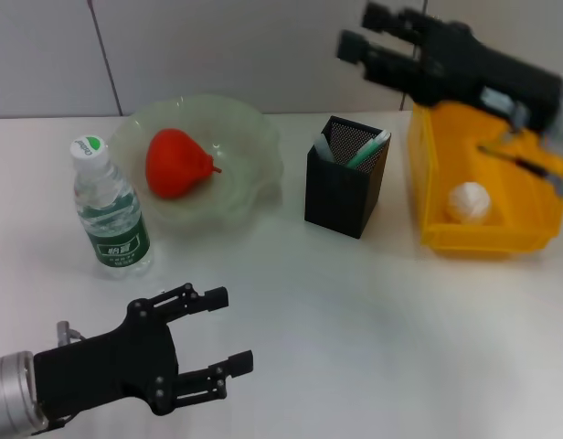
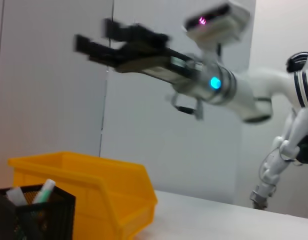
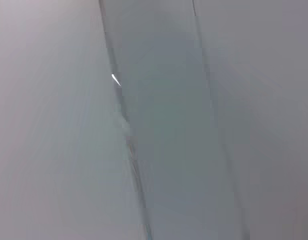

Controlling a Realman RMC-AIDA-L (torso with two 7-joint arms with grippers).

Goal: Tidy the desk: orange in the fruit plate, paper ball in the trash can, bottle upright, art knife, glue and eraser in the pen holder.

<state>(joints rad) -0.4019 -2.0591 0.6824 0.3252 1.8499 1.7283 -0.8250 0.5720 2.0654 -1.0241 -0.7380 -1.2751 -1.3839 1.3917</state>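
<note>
- Two grippers show in the head view; nearest, the left gripper (image 1: 225,331) hovers low over the white surface (image 1: 373,311) at the front left, its black fingers spread apart and holding nothing.
- Just beyond it the bottle (image 1: 110,215) stands upright on the surface, clear plastic with a dark green label carrying white print too small to read, and a white cap with a green mark on top.
- Behind and just beside the bottle sits the fruit plate (image 1: 254,137), a pale green see-through bowl with a wavy rim; the orange (image 1: 176,163) lies inside it, red-orange, squat and pear-like, its small stem nub pointing toward the right.
- Near the middle stands the pen holder (image 1: 341,187), a black mesh square cup with a white and a green item sticking out of its top; no writing on them can be read.
- To its right is the trash can (image 1: 437,183), a bright yellow bin, with the paper ball (image 1: 469,202), white and crumpled, resting inside it.
- Farthest back, the right gripper (image 1: 366,37) is raised in the air above the trash can's rear corner, fingers parted and empty.
</note>
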